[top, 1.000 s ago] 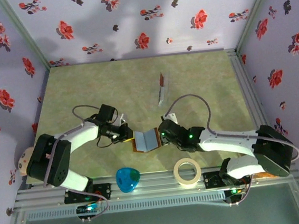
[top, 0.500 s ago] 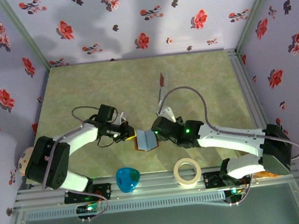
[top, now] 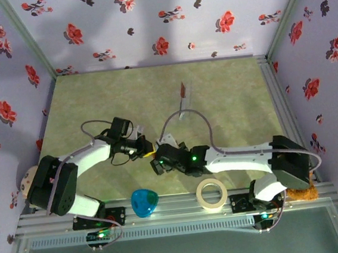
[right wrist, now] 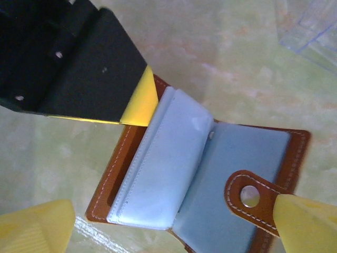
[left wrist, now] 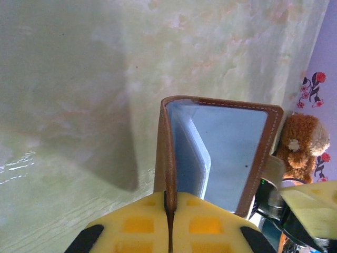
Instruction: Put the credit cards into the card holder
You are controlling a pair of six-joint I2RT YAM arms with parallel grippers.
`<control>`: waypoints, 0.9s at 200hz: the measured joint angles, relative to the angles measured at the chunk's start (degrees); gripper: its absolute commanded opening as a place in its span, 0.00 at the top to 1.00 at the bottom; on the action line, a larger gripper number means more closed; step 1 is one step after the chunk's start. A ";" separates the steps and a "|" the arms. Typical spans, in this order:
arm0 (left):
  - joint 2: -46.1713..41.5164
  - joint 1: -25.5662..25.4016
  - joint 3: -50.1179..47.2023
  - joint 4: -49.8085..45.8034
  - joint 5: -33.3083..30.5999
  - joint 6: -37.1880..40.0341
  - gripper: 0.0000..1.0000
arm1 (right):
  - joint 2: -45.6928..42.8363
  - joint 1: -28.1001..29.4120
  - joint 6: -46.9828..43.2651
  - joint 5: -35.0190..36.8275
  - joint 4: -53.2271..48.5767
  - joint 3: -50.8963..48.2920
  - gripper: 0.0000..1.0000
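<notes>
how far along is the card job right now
Done: the card holder is open, with no card seen in its pockets. In hand: the left gripper is shut on one cover, and the right gripper stands open over the pockets, holding nothing. Left: every card has yet to go in; what looks like a red card stands in the clear stand farther back.

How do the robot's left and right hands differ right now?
The left gripper has its fingers pinched shut on the brown cover of the card holder; the right gripper has its fingers spread wide. The left gripper holds the card holder; the right gripper only straddles its open pages, apparently gripping nothing. Both have yellow fingers and meet at the card holder.
</notes>
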 measured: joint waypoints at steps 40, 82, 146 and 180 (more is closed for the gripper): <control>-0.15 -0.07 0.00 0.44 0.35 -1.92 1.00 | 6.21 1.07 2.71 5.99 -2.89 1.75 0.01; -1.40 -0.07 0.00 -0.35 0.48 -1.42 1.00 | 5.35 0.94 5.53 10.14 -4.72 1.07 0.01; -1.40 -0.07 0.70 -4.37 0.42 3.21 1.00 | 1.64 -1.36 8.02 10.73 -5.40 -3.58 0.01; -0.90 -0.07 1.11 -5.20 -0.61 4.24 1.00 | 1.31 -4.44 10.91 10.54 -9.62 -3.98 0.01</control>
